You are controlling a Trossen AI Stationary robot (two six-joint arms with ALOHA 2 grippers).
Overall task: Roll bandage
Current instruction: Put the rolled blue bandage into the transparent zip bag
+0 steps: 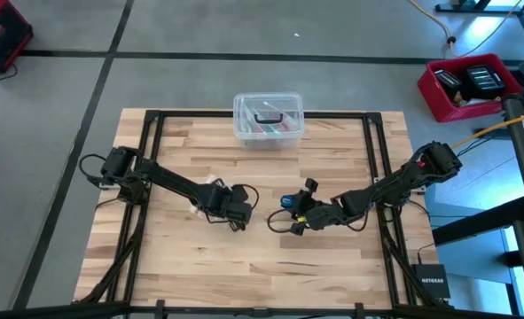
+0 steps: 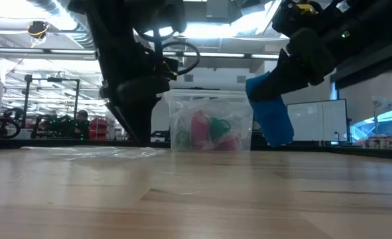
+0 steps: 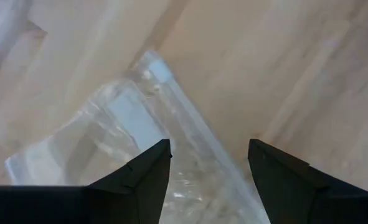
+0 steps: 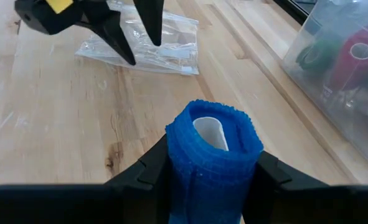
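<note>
Right claw (image 4: 212, 171) pinches the rolled blue bandage (image 4: 213, 158), held clear above the bench (image 1: 332, 159) near its middle. Left claw (image 3: 208, 165) hangs spread over a clear plastic bag (image 3: 109, 137).

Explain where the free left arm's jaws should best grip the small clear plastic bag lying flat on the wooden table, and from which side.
Probably from straight above: the small clear plastic bag lies flat, offering no upright side. The open left gripper hovers over it; closing across the stiffer sealed strip along one edge looks firmer than pinching the loose film.
</note>
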